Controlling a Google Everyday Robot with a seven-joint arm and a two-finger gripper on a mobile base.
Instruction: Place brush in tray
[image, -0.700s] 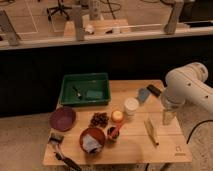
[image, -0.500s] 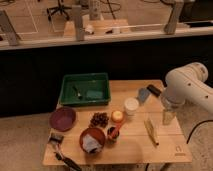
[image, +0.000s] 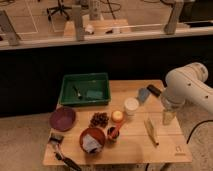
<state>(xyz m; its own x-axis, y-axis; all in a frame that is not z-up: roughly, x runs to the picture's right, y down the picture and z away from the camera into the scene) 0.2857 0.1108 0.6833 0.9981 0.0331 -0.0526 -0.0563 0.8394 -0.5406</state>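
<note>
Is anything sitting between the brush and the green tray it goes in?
Yes: the purple dish lies between the brush and the tray. The end effector, above the right side of the table, has the brown-red bowl between it and the brush.

Your tray (image: 65, 91) sits at the table's (image: 130, 150) back left corner, with a small short-handled item (image: 76, 91) inside it. Round dish (image: 62, 118) is just in front of the tray, at the left edge. Brush (image: 60, 147) lies at the front left corner, in front of the dish and left of the bowl (image: 92, 140). Stick-like piece (image: 150, 131) lies front right. Your gripper (image: 168, 116) hangs over the right edge, just behind and right of that piece, well apart from brush and tray.
</note>
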